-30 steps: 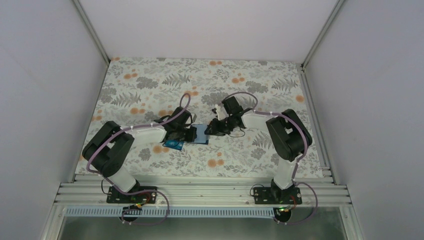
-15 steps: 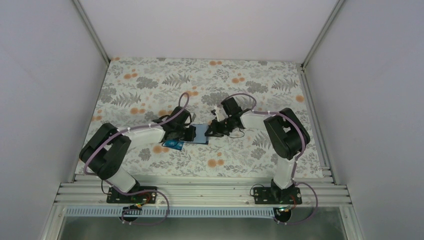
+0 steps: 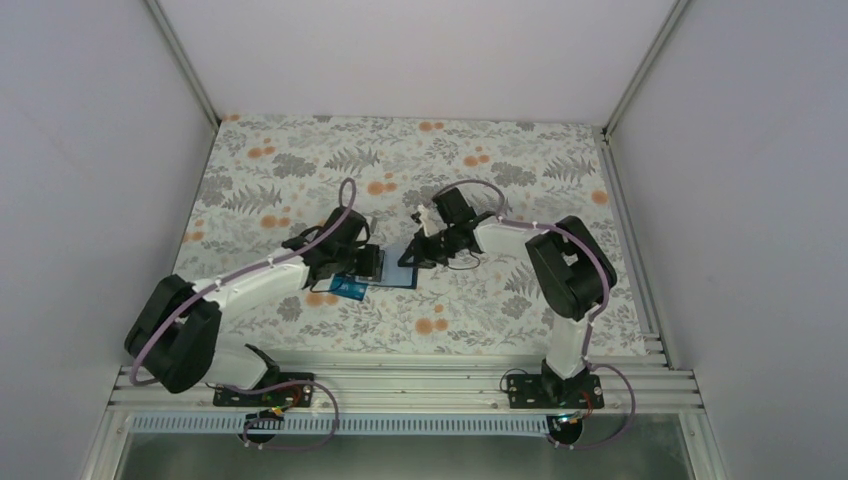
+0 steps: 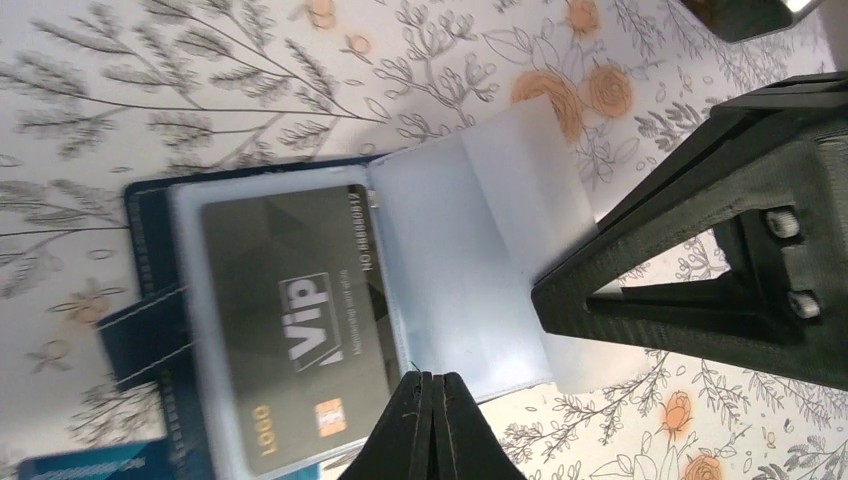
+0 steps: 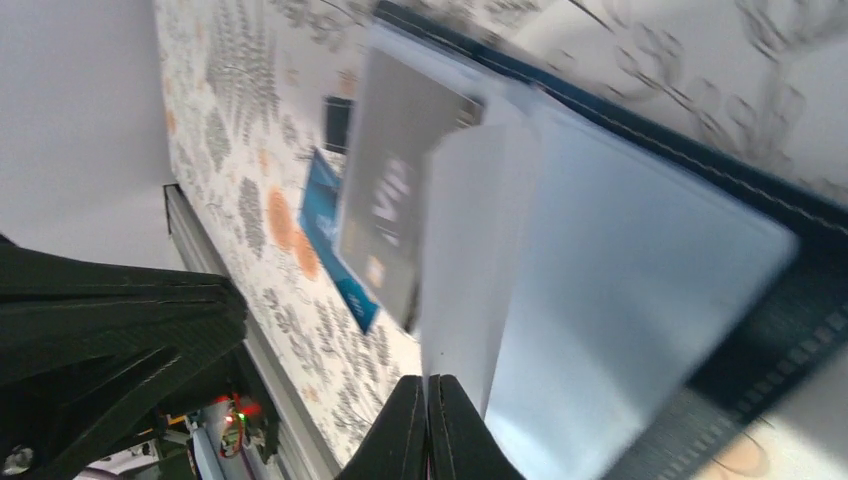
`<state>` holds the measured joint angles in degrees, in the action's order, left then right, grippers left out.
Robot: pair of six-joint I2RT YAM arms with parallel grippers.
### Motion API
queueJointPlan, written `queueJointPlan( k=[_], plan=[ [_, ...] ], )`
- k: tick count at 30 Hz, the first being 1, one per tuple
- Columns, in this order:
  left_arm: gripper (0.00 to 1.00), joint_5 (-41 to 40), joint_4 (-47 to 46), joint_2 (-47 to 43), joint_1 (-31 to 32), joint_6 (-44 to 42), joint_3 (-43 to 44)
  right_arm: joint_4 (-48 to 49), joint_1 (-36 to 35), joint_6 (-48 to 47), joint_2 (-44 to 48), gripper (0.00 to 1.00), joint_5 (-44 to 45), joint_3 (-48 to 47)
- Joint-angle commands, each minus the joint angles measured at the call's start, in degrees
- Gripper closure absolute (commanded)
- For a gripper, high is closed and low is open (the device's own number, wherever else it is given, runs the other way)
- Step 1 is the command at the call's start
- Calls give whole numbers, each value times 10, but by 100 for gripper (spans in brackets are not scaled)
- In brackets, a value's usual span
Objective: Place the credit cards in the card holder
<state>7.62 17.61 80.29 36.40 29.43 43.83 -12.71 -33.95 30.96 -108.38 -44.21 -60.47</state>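
Partly, the card holder (image 4: 460, 270) covers the teal card (image 4: 70, 466).

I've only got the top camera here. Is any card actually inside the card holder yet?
Observer: Yes. The left wrist view shows one black card marked VIP under a clear sleeve of the open card holder.
Operator: What's the right gripper doing?
Observer: The right gripper is shut on the edge of a second clear sleeve, which stands up off the holder.
Operator: And the left?
Observer: The left gripper is shut, tips in the air above the card holder; I can't confirm a pinch.
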Motion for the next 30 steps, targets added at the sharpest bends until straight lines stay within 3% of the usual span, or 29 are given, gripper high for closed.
queueJointPlan(
  k=[1,13,20,24,30],
  plan=[
    [98,-22,38,-41,-19,8,-1,-6,-19,23,-5,95,-16,-53],
    [98,-21,67,-109,-71,-20,-30,-31,-64,61,-121,94,-32,-199],
    [98,-13,84,-144,-85,-27,-32,-48,-90,76,-196,83,-52,-288],
    [98,-8,87,-149,-87,-24,-33,-56,-97,75,-220,67,-69,-319],
    [97,-23,98,-145,-88,6,-38,-80,-96,40,-210,55,-86,-339]
  ],
)
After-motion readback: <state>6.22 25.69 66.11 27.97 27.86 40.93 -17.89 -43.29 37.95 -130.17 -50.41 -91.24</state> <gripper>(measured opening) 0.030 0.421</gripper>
